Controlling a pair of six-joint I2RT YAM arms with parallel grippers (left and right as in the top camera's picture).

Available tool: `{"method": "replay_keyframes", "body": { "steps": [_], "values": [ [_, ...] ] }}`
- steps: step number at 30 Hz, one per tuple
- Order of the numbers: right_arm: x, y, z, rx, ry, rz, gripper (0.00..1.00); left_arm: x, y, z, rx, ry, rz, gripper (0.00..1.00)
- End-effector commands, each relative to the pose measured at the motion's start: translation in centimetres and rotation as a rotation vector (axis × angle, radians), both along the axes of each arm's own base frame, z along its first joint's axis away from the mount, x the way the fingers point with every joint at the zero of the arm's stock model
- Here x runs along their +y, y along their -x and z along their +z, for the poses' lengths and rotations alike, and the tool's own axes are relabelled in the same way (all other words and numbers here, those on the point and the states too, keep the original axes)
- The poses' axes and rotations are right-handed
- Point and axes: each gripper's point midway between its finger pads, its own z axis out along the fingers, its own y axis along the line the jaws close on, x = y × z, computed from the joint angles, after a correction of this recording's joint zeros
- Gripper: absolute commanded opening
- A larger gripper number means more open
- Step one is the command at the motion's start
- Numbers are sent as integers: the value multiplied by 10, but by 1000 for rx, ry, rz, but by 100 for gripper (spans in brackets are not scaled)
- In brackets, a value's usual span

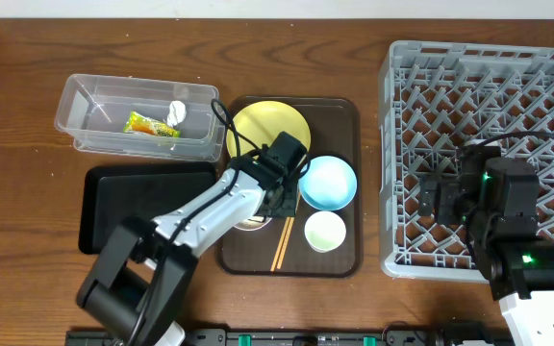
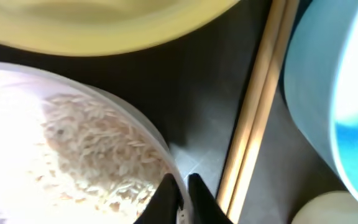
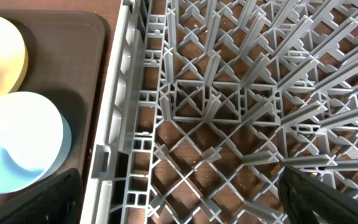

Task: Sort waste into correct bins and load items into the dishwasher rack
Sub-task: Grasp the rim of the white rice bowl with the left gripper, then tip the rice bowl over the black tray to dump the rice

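My left gripper (image 1: 269,204) (image 2: 180,185) is shut on the rim of the white bowl (image 2: 73,143), which holds white rice scraps (image 2: 98,149). In the overhead view only an edge of the bowl (image 1: 250,224) shows under the gripper. Two chopsticks (image 1: 282,245) (image 2: 253,112) lie beside it. The yellow plate (image 1: 263,125) (image 2: 104,25), light-blue bowl (image 1: 327,183) (image 2: 334,93) and pale cup (image 1: 324,232) sit close by. The clear tub (image 1: 94,101) holds the green-and-orange wrapper (image 1: 152,125) and the tissue wad (image 1: 176,112). My right gripper (image 1: 438,197) (image 3: 185,199) is open and empty over the grey rack (image 1: 402,115) (image 3: 123,112).
The dishes stand on a brown serving tray (image 1: 344,115) (image 3: 86,62) in the middle. The black tray (image 1: 99,207) lies at the left, below the clear tub. The rack's upright pegs rise around my right gripper.
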Motion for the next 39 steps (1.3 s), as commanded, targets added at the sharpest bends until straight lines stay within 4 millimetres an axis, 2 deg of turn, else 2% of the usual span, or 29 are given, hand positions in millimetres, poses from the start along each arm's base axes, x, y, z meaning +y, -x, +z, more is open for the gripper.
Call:
{"method": "replay_keyframes", "body": {
  "steps": [1, 8, 15, 23, 30, 35, 39],
  "values": [
    [-3, -2, 7, -17, -6, -20, 99, -4, 1, 16, -28, 40, -4, 6],
    [-3, -2, 8, -17, -6, -20, 99, 1, 6, 58, -94, 90, -12, 6],
    [-3, -2, 8, -17, -6, -20, 99, 43, 9, 82, -68, 127, 50, 6],
    [-3, -2, 7, -17, -6, -20, 99, 76, 0, 104, -4, 472, 14, 6],
    [-3, -2, 7, -13, -6, -20, 99, 107, -12, 126, -33, 825, 57, 6],
    [-3, -1, 6, -8, -6, -20, 99, 132, -21, 138, -72, 1075, 145, 6],
    [-3, -1, 6, -6, -6, -20, 99, 156, -29, 136, -64, 1205, 283, 6]
  ]
}}
